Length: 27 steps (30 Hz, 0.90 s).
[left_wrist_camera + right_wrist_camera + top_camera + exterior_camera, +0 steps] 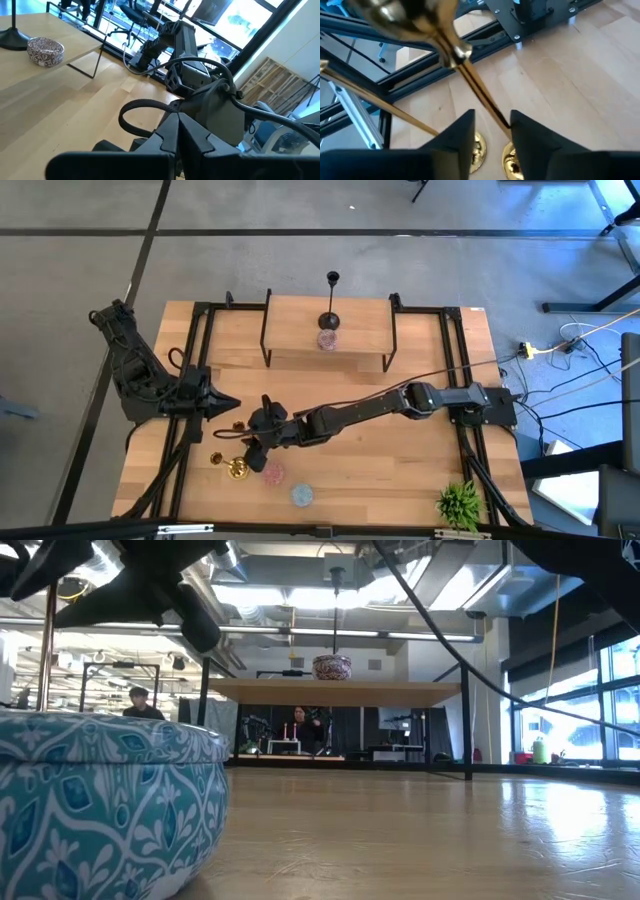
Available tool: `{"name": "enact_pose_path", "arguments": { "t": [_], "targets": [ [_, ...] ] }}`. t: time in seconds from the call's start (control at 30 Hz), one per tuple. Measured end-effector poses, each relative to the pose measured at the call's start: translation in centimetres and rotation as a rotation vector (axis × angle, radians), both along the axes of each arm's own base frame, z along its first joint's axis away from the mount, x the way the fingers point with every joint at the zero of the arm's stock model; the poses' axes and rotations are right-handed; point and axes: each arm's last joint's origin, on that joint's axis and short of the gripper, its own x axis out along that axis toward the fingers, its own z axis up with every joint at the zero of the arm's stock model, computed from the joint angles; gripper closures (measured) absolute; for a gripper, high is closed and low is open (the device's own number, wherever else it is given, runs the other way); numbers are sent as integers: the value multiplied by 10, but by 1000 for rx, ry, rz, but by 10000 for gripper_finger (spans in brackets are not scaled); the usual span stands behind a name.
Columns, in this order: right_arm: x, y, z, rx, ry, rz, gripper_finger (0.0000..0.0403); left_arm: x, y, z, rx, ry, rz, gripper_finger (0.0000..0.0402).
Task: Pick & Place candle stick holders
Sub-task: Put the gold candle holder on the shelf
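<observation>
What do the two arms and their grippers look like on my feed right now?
Both arms are matte black with jointed segments. The right arm carries a thin black cable looping along it; the right gripper has two blocky, angular black fingers. The left gripper tapers to a dark point.

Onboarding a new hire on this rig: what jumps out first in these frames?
The right arm stretches across the table, its right gripper straddling the slim stem of a gold candle stick holder near the front left corner. A second gold holder stands just beside it. On the raised shelf at the back, a black candle stick holder already stands next to a small patterned holder; the left gripper waits shut at the left edge.
</observation>
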Motion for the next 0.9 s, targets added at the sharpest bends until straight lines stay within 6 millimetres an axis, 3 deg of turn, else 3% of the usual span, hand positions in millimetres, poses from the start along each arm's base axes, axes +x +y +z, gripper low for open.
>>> {"name": "enact_pose_path", "arguments": {
  "t": [0.33, 0.63, 0.9],
  "targets": [
    [3, -11, 0, 78, -7, -69, 367, 0, 0, 0, 2, -2, 6, 399],
    [1, -13, 3, 61, 11, -61, 377, -5, -5, 16, 129, -117, 95, 399],
    [-10, -18, 15, -51, 63, -188, 378, -6, -5, 17, 141, -123, 106, 399]
  ]
}}
